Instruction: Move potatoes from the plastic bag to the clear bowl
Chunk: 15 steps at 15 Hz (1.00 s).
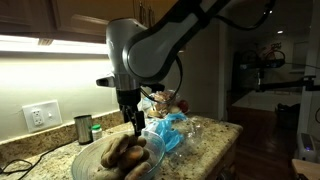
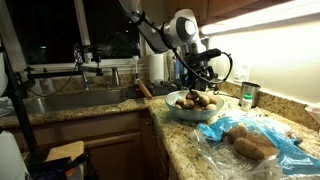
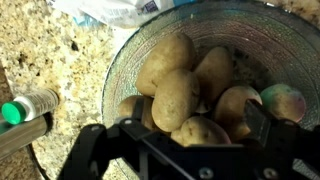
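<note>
Potatoes fill the clear bowl at centre of my wrist view; my gripper hangs over them, jaws spread wide, gripping nothing. Plastic bag lies lower right in an exterior view.

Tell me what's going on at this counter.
A robot arm is moving potatoes from the plastic bag into the clear bowl. Its tool hangs open and empty right above the bowl, which holds several potatoes. At least two more lie in the bag beside it.
</note>
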Motion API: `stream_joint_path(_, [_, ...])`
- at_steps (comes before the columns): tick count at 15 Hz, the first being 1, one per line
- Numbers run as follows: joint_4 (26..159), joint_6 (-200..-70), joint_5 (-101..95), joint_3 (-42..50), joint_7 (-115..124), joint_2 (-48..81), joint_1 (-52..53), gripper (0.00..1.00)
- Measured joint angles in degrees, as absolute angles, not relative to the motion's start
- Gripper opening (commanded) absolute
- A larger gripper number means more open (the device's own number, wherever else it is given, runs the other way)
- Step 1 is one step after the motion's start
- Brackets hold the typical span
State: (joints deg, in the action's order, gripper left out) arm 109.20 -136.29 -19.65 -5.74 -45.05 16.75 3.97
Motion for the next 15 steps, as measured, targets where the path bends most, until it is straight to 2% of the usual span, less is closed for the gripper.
stream_joint_path(15, [110.0,-136.3,-19.6,-0.9,-42.1,15.5,0.3,1.0])
